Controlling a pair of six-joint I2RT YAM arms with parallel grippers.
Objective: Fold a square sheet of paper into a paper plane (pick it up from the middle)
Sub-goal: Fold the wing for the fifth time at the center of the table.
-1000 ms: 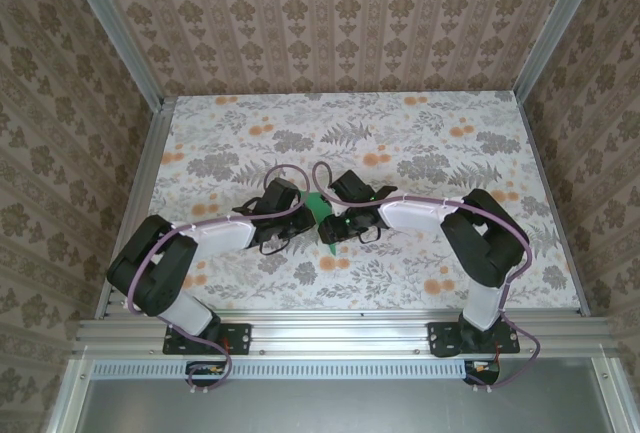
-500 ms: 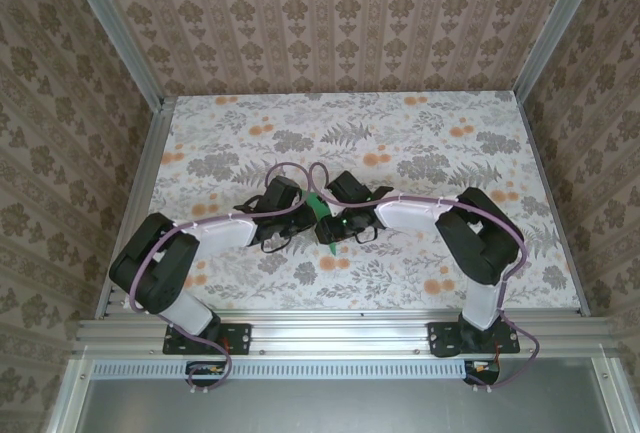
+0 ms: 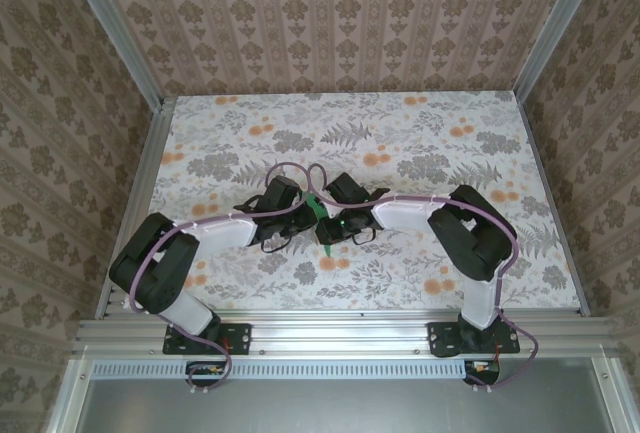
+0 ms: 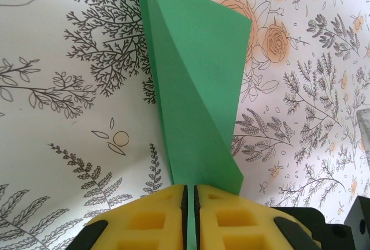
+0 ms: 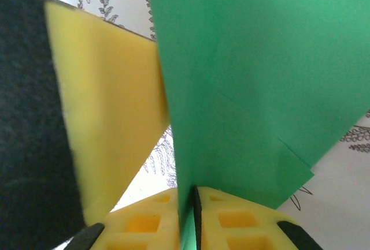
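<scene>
Paper (image 4: pixel 196 88), green, creased: pinched tight by left gripper (image 4: pixel 189 218) and right gripper (image 5: pixel 193 218) alike, long axis toward 12 o'clock from each.

Bent at the elbows and reaching inward, left arm (image 3: pixel 190 243) and right arm (image 3: pixel 470 233) nearly nose to nose at centre, wrists low. Left gripper (image 4: pixel 189 195) clamped pad to pad on green paper (image 4: pixel 196 88); right gripper (image 5: pixel 193 195) likewise pinched tight on it, just beside.

It was a robot test booth: wallpapered walls (image 3: pixel 340 13) left, right and far, aluminium frame (image 3: pixel 112 28), arms (image 3: pixel 215 233) bolted at near rail (image 3: pixel 340 331).
</scene>
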